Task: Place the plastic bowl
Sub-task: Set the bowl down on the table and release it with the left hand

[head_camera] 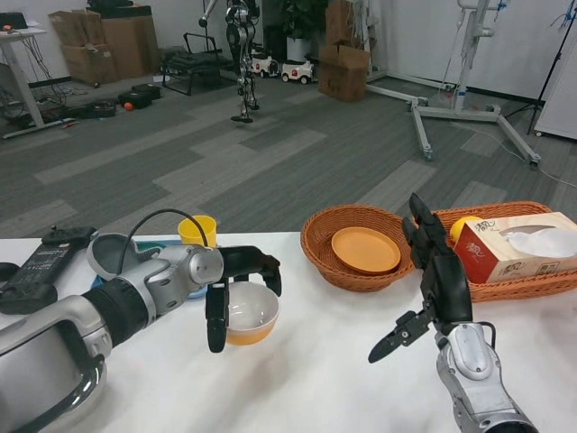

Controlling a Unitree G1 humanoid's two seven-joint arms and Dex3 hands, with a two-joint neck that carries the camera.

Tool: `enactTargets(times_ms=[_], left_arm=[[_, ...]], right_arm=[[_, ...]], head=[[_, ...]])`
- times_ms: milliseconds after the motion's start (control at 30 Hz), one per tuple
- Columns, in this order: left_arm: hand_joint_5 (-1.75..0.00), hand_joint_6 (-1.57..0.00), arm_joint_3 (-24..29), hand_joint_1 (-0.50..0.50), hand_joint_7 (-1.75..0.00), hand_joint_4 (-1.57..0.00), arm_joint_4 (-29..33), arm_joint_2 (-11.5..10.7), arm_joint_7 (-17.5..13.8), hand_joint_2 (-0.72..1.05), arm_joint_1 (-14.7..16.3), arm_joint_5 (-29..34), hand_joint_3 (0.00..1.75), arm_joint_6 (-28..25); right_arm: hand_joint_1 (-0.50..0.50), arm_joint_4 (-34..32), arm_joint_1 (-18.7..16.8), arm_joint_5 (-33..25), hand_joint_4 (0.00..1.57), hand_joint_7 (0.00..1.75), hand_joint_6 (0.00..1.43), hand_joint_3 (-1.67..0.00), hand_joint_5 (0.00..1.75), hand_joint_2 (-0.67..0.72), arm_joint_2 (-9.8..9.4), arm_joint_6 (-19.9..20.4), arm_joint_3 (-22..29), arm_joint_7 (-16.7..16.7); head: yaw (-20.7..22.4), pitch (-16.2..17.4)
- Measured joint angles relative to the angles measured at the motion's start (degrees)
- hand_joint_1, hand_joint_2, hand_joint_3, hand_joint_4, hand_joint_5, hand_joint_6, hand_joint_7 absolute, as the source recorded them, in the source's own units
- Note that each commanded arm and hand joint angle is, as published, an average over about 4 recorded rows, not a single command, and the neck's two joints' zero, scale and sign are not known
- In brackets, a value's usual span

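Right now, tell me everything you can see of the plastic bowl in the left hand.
The round plastic bowl, orange outside and white inside, looks empty and sits upright, slightly tilted. The black left hand grips its near-left rim, fingers over the edge. It is over the white table, left of the round wicker basket; whether it touches the table is unclear.

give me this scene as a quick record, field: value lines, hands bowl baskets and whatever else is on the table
left hand: grips the plastic bowl by its rim
plastic bowl: white inside, orange outside, upright, at the table's middle left
right hand: fingers apart, holding nothing, raised in front of the baskets
round basket: wicker, holds an orange plate
right basket: wicker, holds a tissue box and a yellow object behind it
yellow cup: upright, behind the left hand
table left end: grey bowl on a blue tray, black remote
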State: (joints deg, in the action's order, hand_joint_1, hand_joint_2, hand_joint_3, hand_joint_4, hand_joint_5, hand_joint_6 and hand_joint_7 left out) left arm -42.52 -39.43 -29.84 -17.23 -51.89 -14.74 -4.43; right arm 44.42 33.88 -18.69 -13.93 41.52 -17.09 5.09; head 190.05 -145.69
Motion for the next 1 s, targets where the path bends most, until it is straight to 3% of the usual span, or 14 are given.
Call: enactTargets(times_ms=[367,500,600,733,867,900,1000], left_arm=[[-1.75,-1.18,-2.09,0.48,-1.38,-1.09,-5.78,2.86,3.30,0.52,0.62,-1.05,0.00,4.35],[-1.75,-0.97,-2.57,0.49,-1.22,-0.94,-7.15,3.42,3.71,0.52,0.72,-0.81,0.00,4.97],[-1.75,-0.90,-2.95,0.47,-1.19,-0.81,-8.58,4.05,4.16,0.52,0.86,0.21,0.00,5.20],[-1.75,-0.84,-3.80,0.43,-1.15,-0.50,-10.52,4.57,4.31,0.52,1.24,1.85,0.00,5.36],[-1.75,-0.79,-4.75,0.12,-1.12,-0.17,-11.44,4.69,4.45,0.58,1.28,2.29,0.00,5.38],[-1.75,-0.76,-5.05,0.08,-1.12,-0.11,-11.65,4.70,4.47,0.60,1.29,2.61,0.00,5.39],[-1.64,-0.68,-5.99,-0.16,-1.08,-0.01,-12.12,4.72,4.52,0.54,1.31,3.97,0.00,5.39]], right_arm=[[-0.46,-5.04,-3.66,-1.36,0.00,0.00,0.00,0.00,0.00,0.47,-0.38,0.07,-0.05,-0.01],[-0.46,-5.88,-4.37,-1.59,0.00,0.00,0.00,0.00,0.00,0.47,-0.63,0.07,-0.05,0.00],[-0.46,-5.99,-4.47,-1.74,0.00,0.00,0.00,0.00,0.00,0.47,-0.72,0.07,-0.05,0.00],[-0.46,-6.05,-4.50,-1.90,0.00,0.00,0.00,0.00,0.00,0.47,-0.78,0.07,-0.05,-0.01],[-0.46,-6.06,-4.50,-1.94,0.00,0.00,0.00,0.00,0.00,0.47,-0.84,0.07,-0.05,-0.01],[-0.46,-6.06,-4.50,-1.95,0.00,0.00,0.00,0.00,0.00,0.47,-0.85,0.07,-0.05,-0.01],[-0.46,-6.06,-4.50,-2.01,0.00,0.00,0.00,0.00,0.00,0.47,-0.89,0.07,-0.05,-0.01]], head=[[2.60,-0.29],[3.59,-0.70],[3.64,-0.66],[3.66,-0.44],[3.69,-0.26],[3.62,-0.22],[3.46,-0.13]])
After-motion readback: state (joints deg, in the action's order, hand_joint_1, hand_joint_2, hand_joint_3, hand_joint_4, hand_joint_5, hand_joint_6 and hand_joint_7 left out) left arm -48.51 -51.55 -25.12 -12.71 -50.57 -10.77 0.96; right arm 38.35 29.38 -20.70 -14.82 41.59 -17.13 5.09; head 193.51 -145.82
